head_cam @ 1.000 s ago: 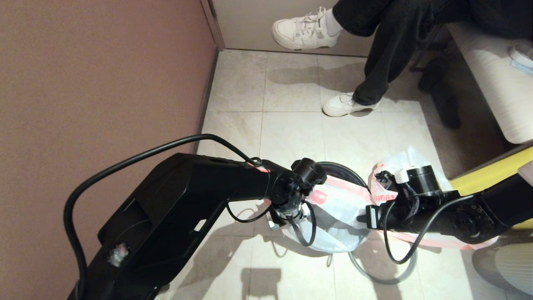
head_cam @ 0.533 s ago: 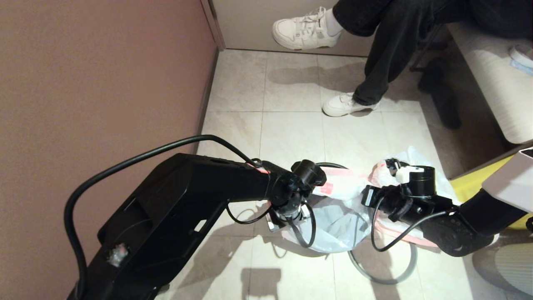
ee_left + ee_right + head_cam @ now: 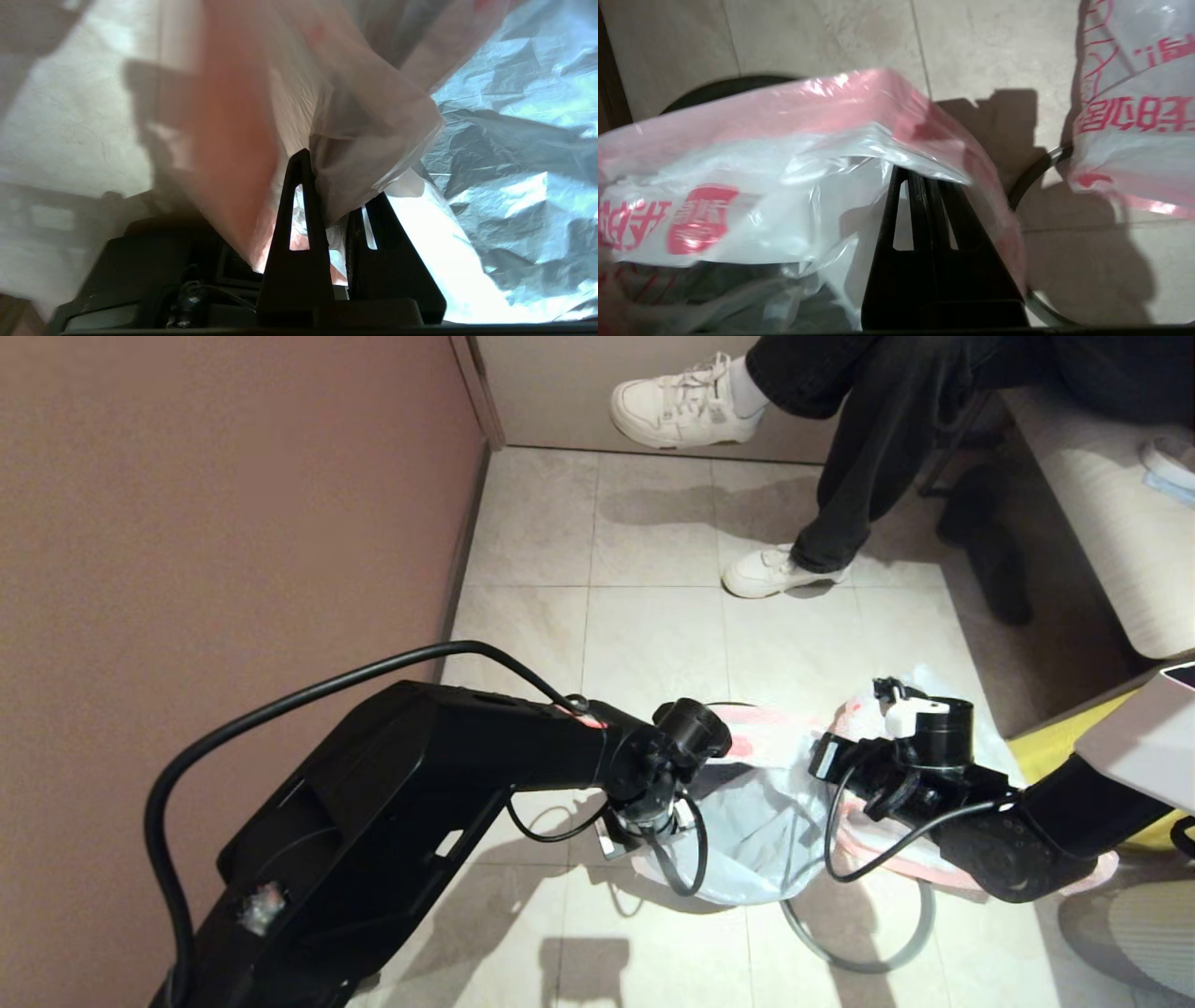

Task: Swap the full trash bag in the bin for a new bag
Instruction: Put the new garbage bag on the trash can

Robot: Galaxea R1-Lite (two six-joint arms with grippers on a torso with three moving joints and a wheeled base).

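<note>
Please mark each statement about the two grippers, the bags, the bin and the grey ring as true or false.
1. The left gripper is shut on the new bag. True.
2. The right gripper is open and holds nothing. False: it is shut on the new bag's hem.
3. The grey ring sits on the bin. False: it lies on the floor beside the bin.
4. The full bag is out of the bin, on the floor. True.
5. The new bag is over the bin. True.

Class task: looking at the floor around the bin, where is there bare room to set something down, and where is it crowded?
Bare tiles lie between the bin, the brown wall and the person's shoes. Crowded: the new bag, both arms, the grey ring and the full trash bag.
</note>
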